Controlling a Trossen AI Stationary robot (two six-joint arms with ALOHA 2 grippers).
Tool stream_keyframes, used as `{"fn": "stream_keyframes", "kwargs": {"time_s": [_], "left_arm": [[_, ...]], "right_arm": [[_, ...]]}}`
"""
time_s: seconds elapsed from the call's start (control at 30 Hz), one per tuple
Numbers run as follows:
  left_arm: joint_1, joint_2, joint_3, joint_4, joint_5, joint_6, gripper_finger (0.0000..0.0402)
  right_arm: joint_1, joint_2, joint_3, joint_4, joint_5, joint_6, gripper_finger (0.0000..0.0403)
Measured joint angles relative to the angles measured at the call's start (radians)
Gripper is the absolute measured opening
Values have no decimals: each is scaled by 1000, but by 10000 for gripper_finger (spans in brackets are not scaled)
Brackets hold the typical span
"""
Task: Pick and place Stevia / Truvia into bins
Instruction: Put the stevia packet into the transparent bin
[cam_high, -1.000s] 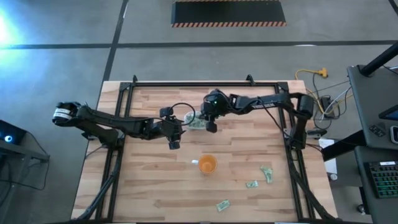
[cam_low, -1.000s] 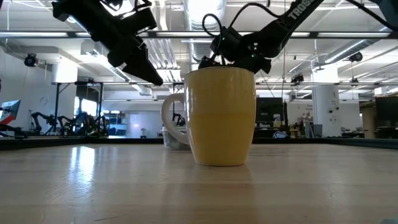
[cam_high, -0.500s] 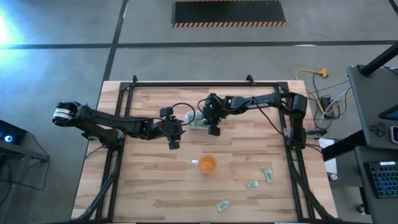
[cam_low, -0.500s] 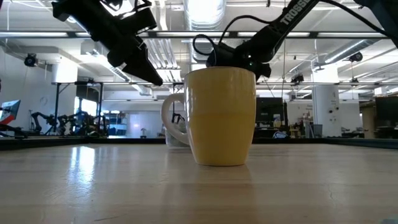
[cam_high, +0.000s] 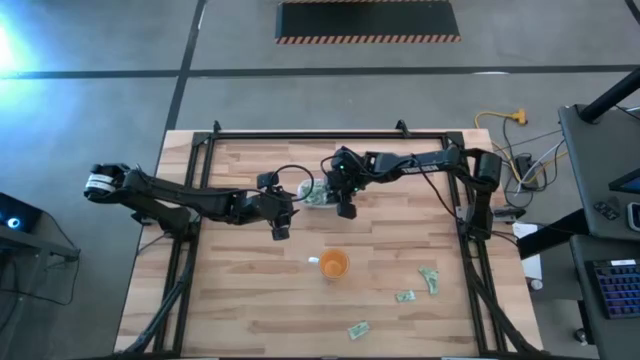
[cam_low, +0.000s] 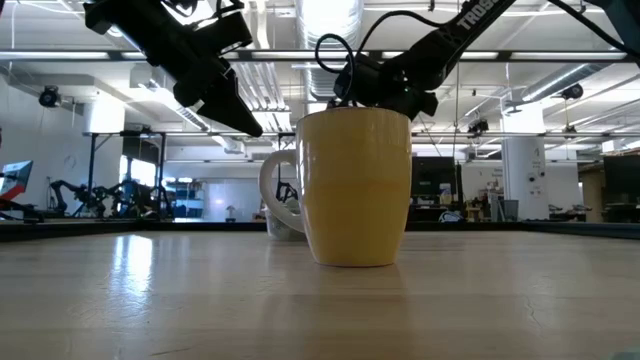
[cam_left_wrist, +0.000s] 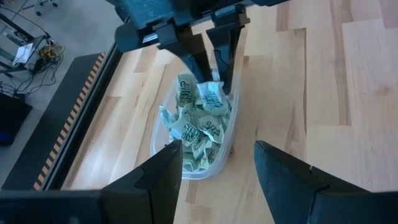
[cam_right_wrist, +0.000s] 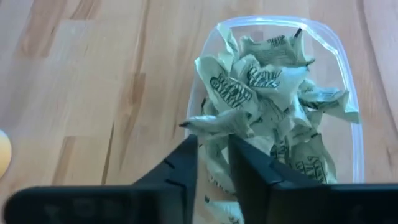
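The right end effector (cam_right_wrist: 212, 163) has lowered slightly, seemingly pinching a crumpled sachet (cam_right_wrist: 214, 123) above the tub (cam_right_wrist: 348, 81).

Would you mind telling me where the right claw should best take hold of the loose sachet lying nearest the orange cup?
Probably across its short width, from straight above. That sachet lies flat on the bare table, apart from the orange cup and the other sachets, so nothing blocks a vertical approach. The right claw now sits over the tub.
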Motion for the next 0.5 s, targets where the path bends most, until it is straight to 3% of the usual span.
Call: {"fn": "stream_keyframes", "kwargs": {"time_s": [0.23, 0.5], "left_arm": [[0, 0, 0, -1, 0, 0, 183], [-3, 0, 0, -4, 1, -7, 183]], "right_arm": [[-1, -36, 12, 16, 28, 7, 149], [-1, -193, 11, -149, 156, -4, 152]]}}
